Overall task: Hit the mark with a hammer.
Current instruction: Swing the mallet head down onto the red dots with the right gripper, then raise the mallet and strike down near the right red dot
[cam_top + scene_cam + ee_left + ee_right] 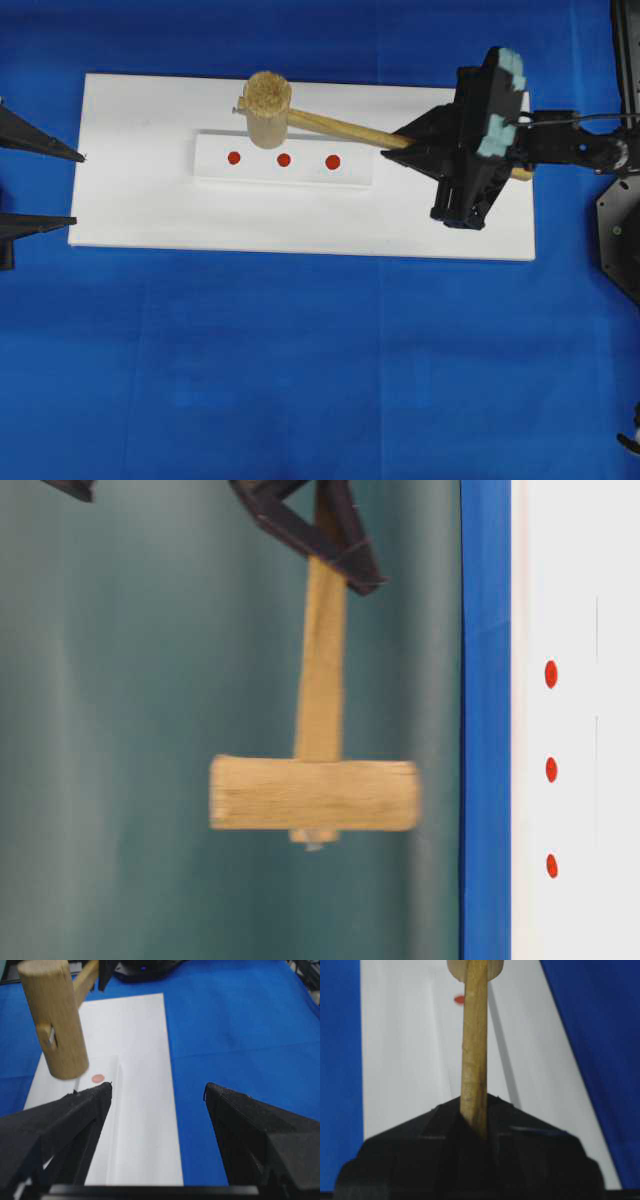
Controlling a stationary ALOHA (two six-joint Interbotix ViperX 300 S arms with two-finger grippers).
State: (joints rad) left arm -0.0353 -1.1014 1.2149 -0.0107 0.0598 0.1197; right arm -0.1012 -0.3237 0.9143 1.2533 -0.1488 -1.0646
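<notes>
The hammer (268, 108), a light-brown wooden mallet, hangs in the air over the far edge of the white board (140, 215). Its handle (345, 130) runs right into my right gripper (405, 140), which is shut on it. Three red marks (284, 159) sit in a row on a raised white strip; the head hovers just behind the left and middle ones. In the right wrist view the handle (474, 1045) rises out of the shut right gripper (480, 1110), with one mark (458, 999) beside it. My left gripper (78, 188) stands open at the board's left end, holding nothing.
The white board lies on a blue cloth (300, 370) that covers the table all round it. The right arm's body (585, 150) reaches in from the right edge. From the left wrist, the mallet head (57, 1020) hangs ahead above a mark (98, 1078).
</notes>
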